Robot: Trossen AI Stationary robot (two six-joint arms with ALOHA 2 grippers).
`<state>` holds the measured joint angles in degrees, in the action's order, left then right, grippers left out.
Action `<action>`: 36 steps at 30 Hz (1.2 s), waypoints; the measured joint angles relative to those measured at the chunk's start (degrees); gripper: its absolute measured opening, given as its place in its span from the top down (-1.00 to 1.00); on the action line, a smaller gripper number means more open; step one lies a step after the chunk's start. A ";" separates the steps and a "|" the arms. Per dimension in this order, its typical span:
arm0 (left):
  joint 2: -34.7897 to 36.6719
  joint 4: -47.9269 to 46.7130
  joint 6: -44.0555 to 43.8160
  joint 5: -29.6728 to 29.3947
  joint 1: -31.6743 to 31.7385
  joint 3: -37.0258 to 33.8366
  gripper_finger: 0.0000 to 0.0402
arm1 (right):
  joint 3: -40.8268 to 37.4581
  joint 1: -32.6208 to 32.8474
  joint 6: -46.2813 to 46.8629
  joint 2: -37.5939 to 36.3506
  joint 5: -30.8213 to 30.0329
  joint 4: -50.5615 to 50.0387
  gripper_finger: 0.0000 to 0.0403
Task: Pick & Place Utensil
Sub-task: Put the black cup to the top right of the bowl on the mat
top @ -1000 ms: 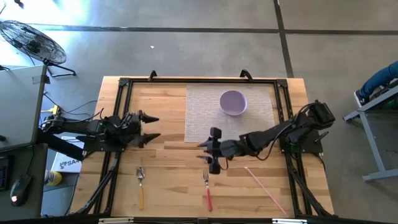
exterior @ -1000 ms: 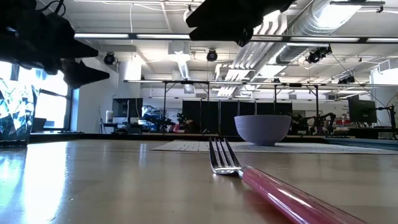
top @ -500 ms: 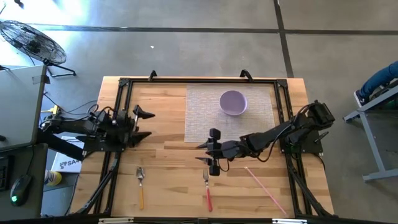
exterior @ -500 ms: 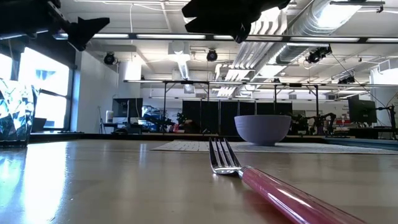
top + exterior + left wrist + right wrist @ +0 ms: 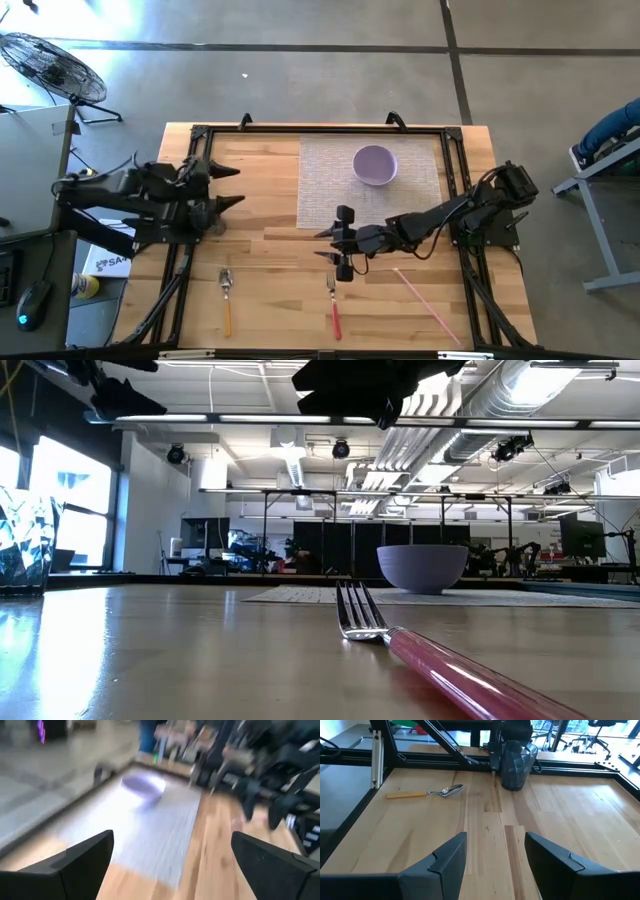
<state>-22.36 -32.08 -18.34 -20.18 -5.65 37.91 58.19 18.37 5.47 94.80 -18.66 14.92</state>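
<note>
A fork with a pink-red handle (image 5: 333, 305) lies flat near the table's near edge; in the low view the fork (image 5: 400, 645) lies close, tines pointing away. A yellow-handled spoon (image 5: 226, 298) lies to its left and also shows as the spoon (image 5: 427, 792). My right gripper (image 5: 324, 245) hovers open above the table's middle, just far of the fork, fingers pointing left. My left gripper (image 5: 236, 187) is open and raised over the table's left part. A purple bowl (image 5: 375, 165) stands on a grey placemat (image 5: 330, 185).
A thin pink stick (image 5: 425, 303) lies on the wood right of the fork. Black frame rails (image 5: 195, 170) run along the table's sides. In the right wrist view the left arm (image 5: 515, 762) stands beyond bare wood. Bare wood lies between spoon and fork.
My left gripper has drawn back toward the table's left and far edges and risen; in the low view it has climbed to the picture's top corner. The utensils and bowl have stayed put.
</note>
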 joint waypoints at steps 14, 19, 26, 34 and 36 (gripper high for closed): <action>-32.02 -50.73 -18.81 16.62 0.02 30.77 -0.98 | 0.01 -0.39 0.02 0.00 0.16 0.00 0.03; -39.61 -57.22 -20.95 18.33 0.02 33.27 -0.98 | 0.02 -0.39 0.02 0.00 0.16 -0.09 0.03; -41.18 -57.72 -19.63 19.80 0.03 28.39 -0.98 | 0.02 -0.39 0.05 -0.02 0.40 -1.16 0.03; -36.07 -54.59 -22.48 18.79 0.00 20.29 -0.98 | 0.02 -0.48 0.04 -0.02 0.44 -1.40 0.03; -35.32 -53.52 -23.92 17.68 0.00 19.21 -0.98 | 0.02 -0.57 0.04 -0.02 0.44 -1.33 0.03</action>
<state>-57.68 -85.60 -42.26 -2.50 -5.65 57.12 58.22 17.80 5.51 94.78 -18.22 13.58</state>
